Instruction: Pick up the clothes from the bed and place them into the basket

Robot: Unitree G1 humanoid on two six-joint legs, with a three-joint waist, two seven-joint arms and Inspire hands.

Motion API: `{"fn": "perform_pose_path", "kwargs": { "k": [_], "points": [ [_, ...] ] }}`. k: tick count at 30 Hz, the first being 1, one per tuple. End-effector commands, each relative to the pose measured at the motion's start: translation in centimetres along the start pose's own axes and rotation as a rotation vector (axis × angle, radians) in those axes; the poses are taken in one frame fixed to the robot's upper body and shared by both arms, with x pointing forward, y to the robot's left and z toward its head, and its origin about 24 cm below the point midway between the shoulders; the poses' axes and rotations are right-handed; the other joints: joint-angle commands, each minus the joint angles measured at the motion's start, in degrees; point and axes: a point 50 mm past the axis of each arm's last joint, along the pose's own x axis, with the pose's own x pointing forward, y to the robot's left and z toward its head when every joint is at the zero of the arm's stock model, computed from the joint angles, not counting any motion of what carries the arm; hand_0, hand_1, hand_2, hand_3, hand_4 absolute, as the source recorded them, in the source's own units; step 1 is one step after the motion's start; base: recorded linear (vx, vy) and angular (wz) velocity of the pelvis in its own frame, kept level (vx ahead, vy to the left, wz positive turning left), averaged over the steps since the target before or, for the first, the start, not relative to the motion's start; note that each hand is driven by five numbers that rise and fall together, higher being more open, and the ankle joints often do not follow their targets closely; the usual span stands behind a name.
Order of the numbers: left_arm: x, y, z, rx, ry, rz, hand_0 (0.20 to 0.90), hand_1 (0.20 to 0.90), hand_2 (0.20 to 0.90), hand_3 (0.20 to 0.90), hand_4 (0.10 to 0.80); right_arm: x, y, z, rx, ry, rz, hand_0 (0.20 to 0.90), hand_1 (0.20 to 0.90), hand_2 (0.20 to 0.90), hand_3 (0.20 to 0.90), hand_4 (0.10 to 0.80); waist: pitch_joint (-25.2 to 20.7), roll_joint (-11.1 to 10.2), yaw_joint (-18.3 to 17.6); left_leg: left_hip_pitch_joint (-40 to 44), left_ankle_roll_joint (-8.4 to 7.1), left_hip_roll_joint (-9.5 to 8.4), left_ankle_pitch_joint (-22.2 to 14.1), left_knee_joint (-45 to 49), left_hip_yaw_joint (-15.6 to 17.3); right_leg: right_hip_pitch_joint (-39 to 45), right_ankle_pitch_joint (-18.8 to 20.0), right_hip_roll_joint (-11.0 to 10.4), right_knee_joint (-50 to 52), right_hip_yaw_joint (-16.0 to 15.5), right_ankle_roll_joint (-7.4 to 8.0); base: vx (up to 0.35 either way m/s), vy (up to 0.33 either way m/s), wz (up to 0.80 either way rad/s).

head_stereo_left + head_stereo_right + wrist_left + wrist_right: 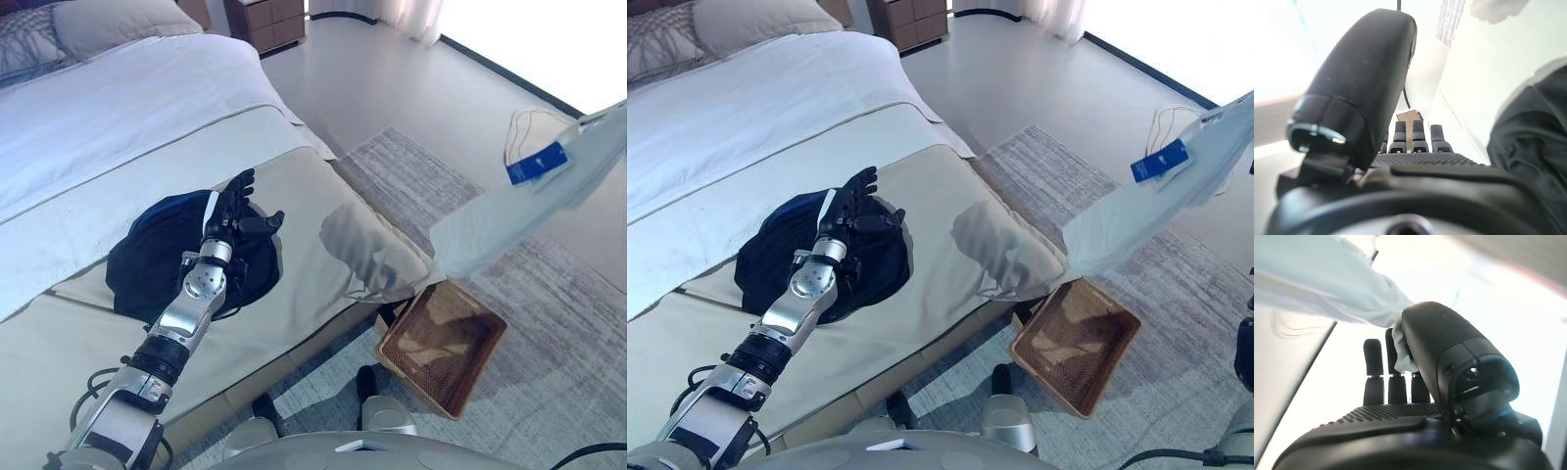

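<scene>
Silver-grey left arm (191,308) with a ball-like wrist joint; dark left hand (233,211); right hand (1415,396) dark, palm stippled.

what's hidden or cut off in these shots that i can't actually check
- Right hand: outside both eye views; only its wrist view shows it pinching the white garment.
- White garment: its upper end is cut by the right edge of the eye views.
- Dark garment: partly covered by the left hand.
- Basket: not hidden inside; it is visibly empty.

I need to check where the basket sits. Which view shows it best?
The left eye view: the whole wicker basket shows on the rug beside the bed, under the hanging white garment. The right eye view shows it similarly; neither wrist view shows it.
</scene>
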Motion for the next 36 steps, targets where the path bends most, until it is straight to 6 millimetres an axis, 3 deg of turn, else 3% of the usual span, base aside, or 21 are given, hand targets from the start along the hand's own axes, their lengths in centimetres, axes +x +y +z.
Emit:
{"fn": "perform_pose_path", "kwargs": {
  "k": [1, 11, 22, 27, 36],
  "points": [
    [0.8, -0.7, 2.5, 0.016, -0.139, -0.025, 0.900, 0.900, 0.900, 0.900, 0.800, -0.4, -0.2, 3.9, 0.076, -0.224, -0.012, 0.300, 0.300, 0.300, 0.200, 0.100, -9.52, -0.43, -0.01, 0.38, -0.80, -0.03, -6.11, 1.18, -2.22, 1.25, -5.89, 4.66, 1.81, -1.19, -0.25, -0.044, -0.029, -0.08],
    [0.7, -0.9, 2.2, 0.036, -0.114, -0.064, 0.900, 0.900, 0.900, 0.900, 0.800, -1.7, 1.1, -1.5, 0.086, -0.102, 0.035, 0.300, 0.300, 0.300, 0.200, 0.100, -8.07, 0.56, -2.11, -0.42, -1.60, 0.93, -6.51, 4.01, -0.77, 0.46, -5.54, 5.05, 2.27, 0.47, -0.81, -0.012, -0.040, -0.06],
    [0.3, -1.2, 0.3, 0.086, -0.022, -0.152, 0.900, 0.900, 0.900, 0.900, 0.800, -3.9, 2.8, -7.2, -0.103, 0.056, 0.175, 0.300, 0.300, 0.300, 0.200, 0.100, -6.21, 4.23, -4.84, -0.57, -2.05, 1.44, -6.52, 3.90, 2.36, -1.75, -4.88, 4.29, 2.07, 1.16, -0.50, 0.003, -0.025, -0.12],
    [-0.1, -0.9, -0.3, 0.099, 0.005, -0.154, 0.900, 0.900, 0.900, 0.900, 0.800, -5.0, 2.0, -10.8, -0.210, 0.154, 0.194, 0.300, 0.300, 0.300, 0.200, 0.100, -5.59, 5.31, -5.47, -0.65, -2.13, 1.70, -6.55, 3.99, 3.42, -2.43, -4.59, 4.30, 1.91, 1.54, -0.42, 0.006, -0.043, -0.11],
    [0.1, -1.1, 0.1, 0.095, -0.011, -0.144, 0.900, 0.900, 0.900, 0.900, 0.800, -5.3, 0.9, -13.7, -0.343, 0.251, 0.211, 0.300, 0.300, 0.300, 0.200, 0.100, -4.62, 6.22, -4.75, -1.42, -2.51, 1.97, -6.62, 4.67, 3.64, -2.83, -4.67, 4.10, 1.91, 1.00, -0.52, -0.011, -0.010, -0.03]
  ]
}}
